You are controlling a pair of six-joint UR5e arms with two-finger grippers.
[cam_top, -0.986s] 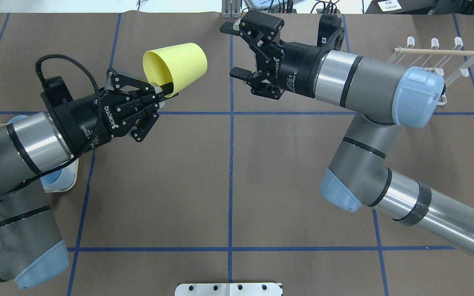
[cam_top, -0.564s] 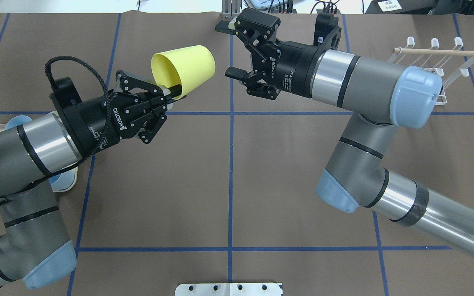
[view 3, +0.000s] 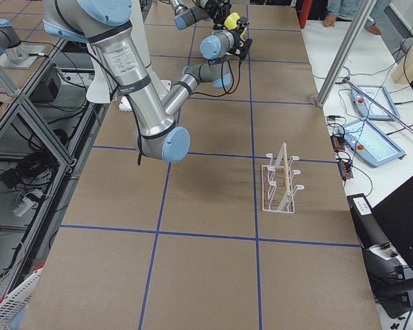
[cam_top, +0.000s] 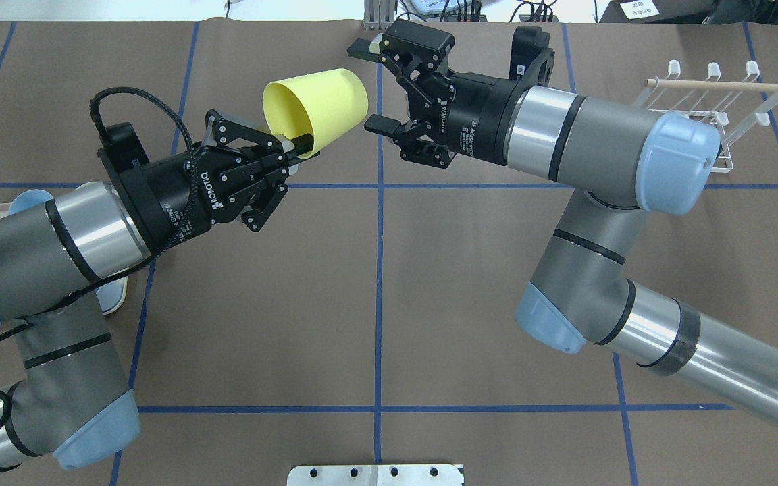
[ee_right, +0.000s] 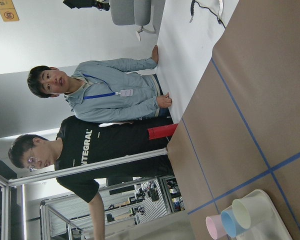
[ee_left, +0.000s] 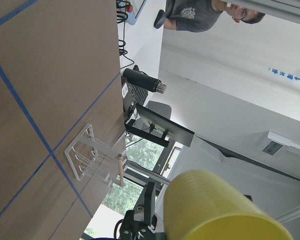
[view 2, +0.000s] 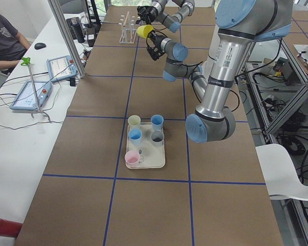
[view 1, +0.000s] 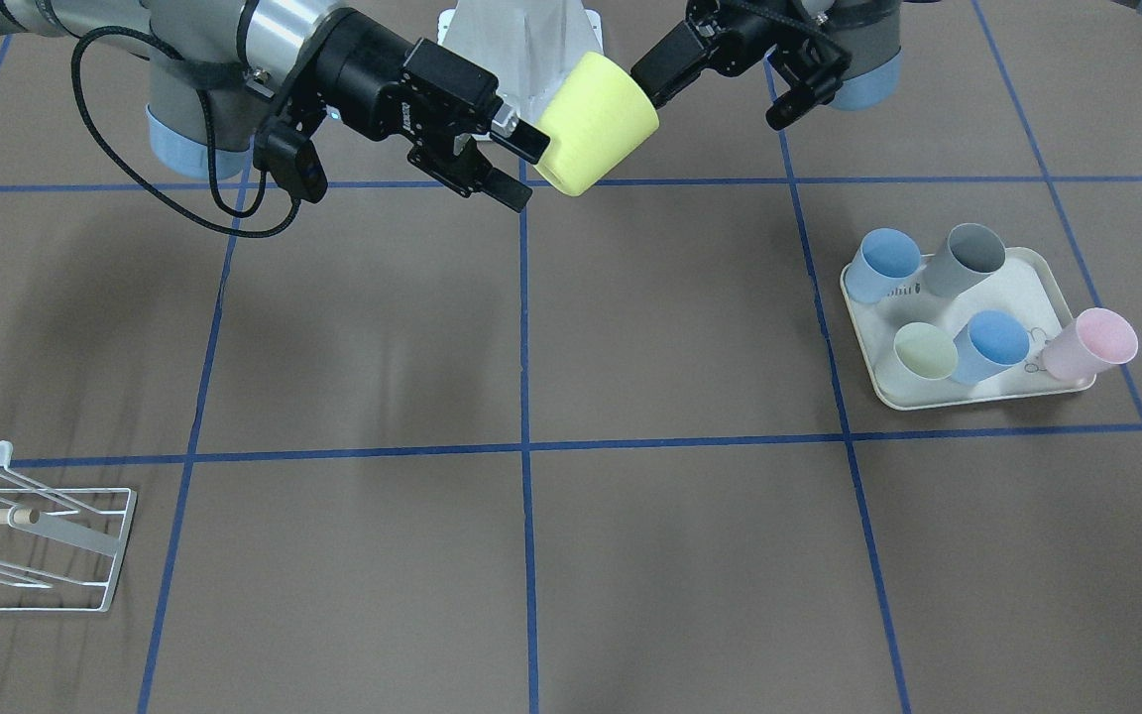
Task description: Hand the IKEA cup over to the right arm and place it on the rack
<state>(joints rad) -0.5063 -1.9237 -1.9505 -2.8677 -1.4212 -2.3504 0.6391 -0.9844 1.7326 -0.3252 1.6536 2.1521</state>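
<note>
The IKEA cup (cam_top: 318, 108) is yellow and is held in the air on its side, its open mouth towards the left arm. My left gripper (cam_top: 298, 143) is shut on its rim, one finger inside the mouth. In the front-facing view the cup (view 1: 596, 124) hangs between both grippers, with the left gripper (view 1: 655, 74) on its right. My right gripper (cam_top: 367, 86) is open, and the cup's base sits just at the gap between its fingers; the same gripper (view 1: 521, 169) shows beside the base. The white wire rack (cam_top: 713, 108) with its wooden rod stands at the far right, and is empty (view 1: 36, 535).
A cream tray (view 1: 968, 397) with several pastel cups lies on the left arm's side; its corner (cam_top: 115, 297) shows under that arm. Blue tape lines cross the brown table. People stand beyond the table's ends in the wrist views. A metal plate (cam_top: 375, 474) sits at the near edge.
The left arm has carried the yellow cup to the right, towards the right gripper. The right gripper has shifted left, so the cup's base now reaches its open fingers.
</note>
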